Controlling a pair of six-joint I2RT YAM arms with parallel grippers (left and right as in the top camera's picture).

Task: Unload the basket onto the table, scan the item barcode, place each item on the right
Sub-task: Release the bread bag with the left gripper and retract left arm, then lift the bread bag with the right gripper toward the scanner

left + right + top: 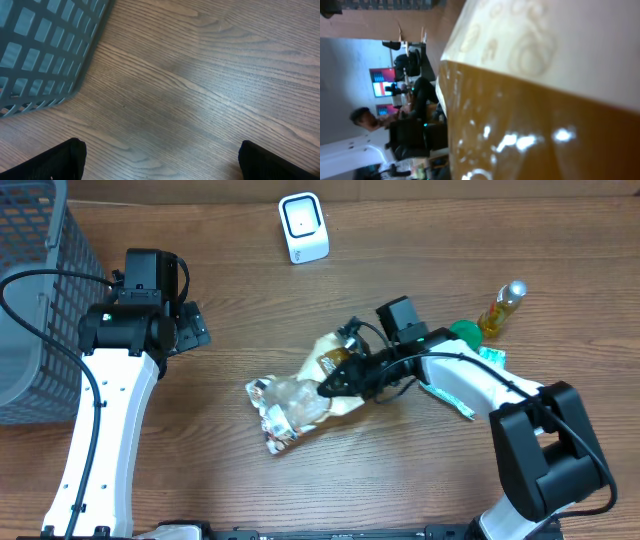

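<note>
Right pincer (332,385) is clenched on the bag (290,405), gripping the cream-and-brown upper part. It's the only arm on the item. The bag sits mid-desk, crumpled, with its long axis diagonal: the clear, crinkled end is nearer and to the left, and the cream end is farther and to the right, under the pincer. The right wrist cam is filled with glossy brown and cream film.

Left pincer (192,328) is released, jaws fully wide, holding nothing. It hangs over bare desk (420,240) just beside the basket (40,300), well apart from the bag.

The relation that matters: the scanner (303,227), white and upright, is at the far edge. It's straight beyond the bag, a touch left of the right pincer, with open desk between them. My read is that the right arm carries the bag there and the left isn't needed unless a regrip is called for.

Labels: there are faint swirl prints on the cream panel and some small print at the crinkled end, too small to read. No brand is legible and no barcode shows in any view, so I can't tell which face carries it. The bag probably needs turning before presenting.

A bottle (503,308) and some green bits sit at far right, beside the right arm. They're not in the path.
</note>
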